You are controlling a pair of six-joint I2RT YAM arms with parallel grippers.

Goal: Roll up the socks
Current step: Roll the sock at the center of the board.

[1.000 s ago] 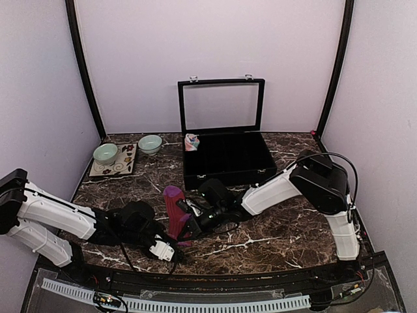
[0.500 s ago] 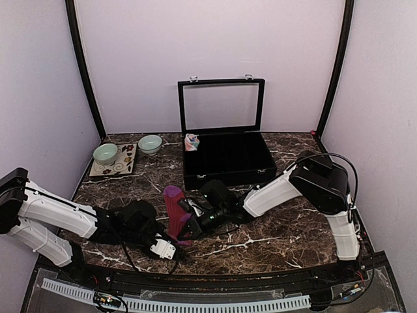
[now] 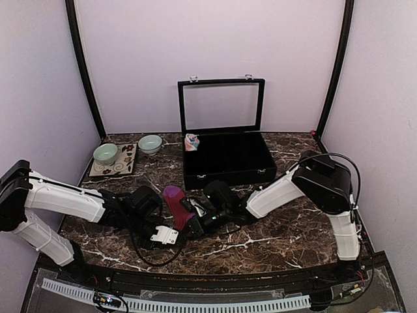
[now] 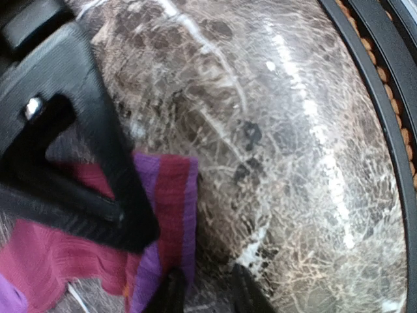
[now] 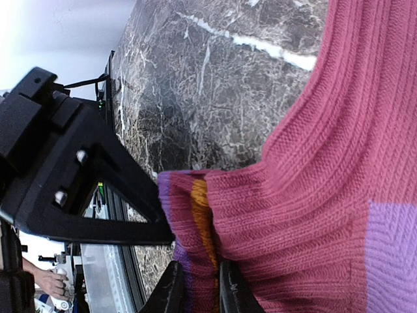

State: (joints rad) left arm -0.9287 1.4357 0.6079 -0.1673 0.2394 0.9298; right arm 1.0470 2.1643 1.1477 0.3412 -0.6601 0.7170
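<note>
Near edge of marble tabletop [image 3: 287,228]: both arms low, claws meeting at the maroon sock [image 3: 178,210], which lies front-centre with its purple end on the far side. Left claw [image 4: 205,297] narrow, tabletop showing between the tips, sock's purple-striped edge at one tip. Right claw [image 5: 199,287] narrow, pinching bunched cuff fabric, orange band showing. Behind: open black case [image 3: 221,177], lid upright. Pink sock [image 3: 191,141] bunched inside the case's far-left corner. Far left: green bowl [image 3: 105,153] on patterned mat [image 3: 122,167], second bowl [image 3: 150,143] near it.

Marble table [image 3: 293,235], open black case [image 3: 228,175], mint bowl [image 3: 105,153] on patterned mat [image 3: 124,167]; 2nd bowl [image 3: 150,143] just beside it
</note>
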